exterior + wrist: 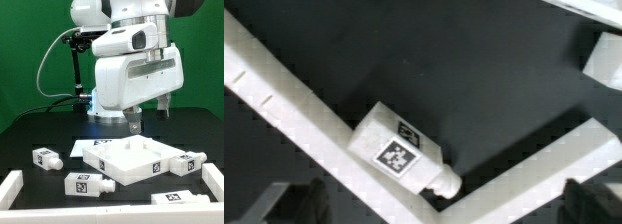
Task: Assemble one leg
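The white panel [130,160] lies flat at the table's middle. Several stubby white legs with tag markers lie around it: one at the exterior view's left [45,157], one in front [83,184], two at the right [185,163] [180,192]. My gripper [135,122] hangs high above the table's front right. In the wrist view one leg [402,150] lies against a white bar [287,100], its end below my gripper [441,205]. The dark fingers [295,205] stand wide apart with nothing held between them.
The marker board [92,146] lies behind the panel, at the exterior view's left. White border bars sit at the front left [10,190] and front right [210,185]. In the wrist view a second white bar [535,165] meets the first in a V.
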### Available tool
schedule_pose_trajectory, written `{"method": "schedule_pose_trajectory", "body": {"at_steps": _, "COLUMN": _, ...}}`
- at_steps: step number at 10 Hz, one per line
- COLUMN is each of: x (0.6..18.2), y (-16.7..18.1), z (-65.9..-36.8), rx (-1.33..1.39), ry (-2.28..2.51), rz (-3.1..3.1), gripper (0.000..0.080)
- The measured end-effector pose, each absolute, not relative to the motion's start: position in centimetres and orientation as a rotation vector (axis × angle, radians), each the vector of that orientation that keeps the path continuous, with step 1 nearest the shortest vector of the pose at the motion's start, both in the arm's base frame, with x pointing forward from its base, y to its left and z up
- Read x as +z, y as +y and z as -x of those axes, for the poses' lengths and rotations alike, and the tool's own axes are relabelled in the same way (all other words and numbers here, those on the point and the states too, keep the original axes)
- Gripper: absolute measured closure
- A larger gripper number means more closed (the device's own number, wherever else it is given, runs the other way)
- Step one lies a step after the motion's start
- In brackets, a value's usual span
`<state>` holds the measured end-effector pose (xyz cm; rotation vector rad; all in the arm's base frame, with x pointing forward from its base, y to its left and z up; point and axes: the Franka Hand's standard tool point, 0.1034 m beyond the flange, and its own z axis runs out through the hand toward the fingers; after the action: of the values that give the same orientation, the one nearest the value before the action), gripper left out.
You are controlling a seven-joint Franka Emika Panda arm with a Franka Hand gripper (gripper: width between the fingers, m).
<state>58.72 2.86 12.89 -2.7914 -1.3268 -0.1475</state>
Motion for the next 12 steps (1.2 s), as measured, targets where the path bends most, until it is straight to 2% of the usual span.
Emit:
{"method": "schedule_pose_trajectory", "body": {"at_steps": 5, "x": 12.6, "y": 2.7, "z": -58.6, "rx": -0.142, "ry": -1.348, "rz": 2.782, "gripper": 0.0150}}
{"method": "schedule_pose_trajectory", "body": {"at_steps": 7, "x": 11.1, "y": -2.3, "z": -58.1, "rx": -0.119, "ry": -1.514, "rz": 2.720, "gripper": 0.0150}}
{"method": "schedule_pose_trajectory", "body": {"at_steps": 9, "x": 8.7, "y": -6.6, "z": -57.4, "rx": -0.098, "ry": -1.577, "rz": 2.694, "gripper": 0.0150}}
{"method": "schedule_pose_trajectory", "body": {"at_steps": 10, "x": 7.4, "y": -8.0, "z": -56.9, "rx": -0.077, "ry": -1.547, "rz": 2.700, "gripper": 0.0150}}
{"method": "schedule_pose_trajectory", "body": {"at_steps": 12, "x": 7.7, "y": -7.4, "z": -57.0, "rx": -0.078, "ry": -1.485, "rz": 2.727, "gripper": 0.0150}}
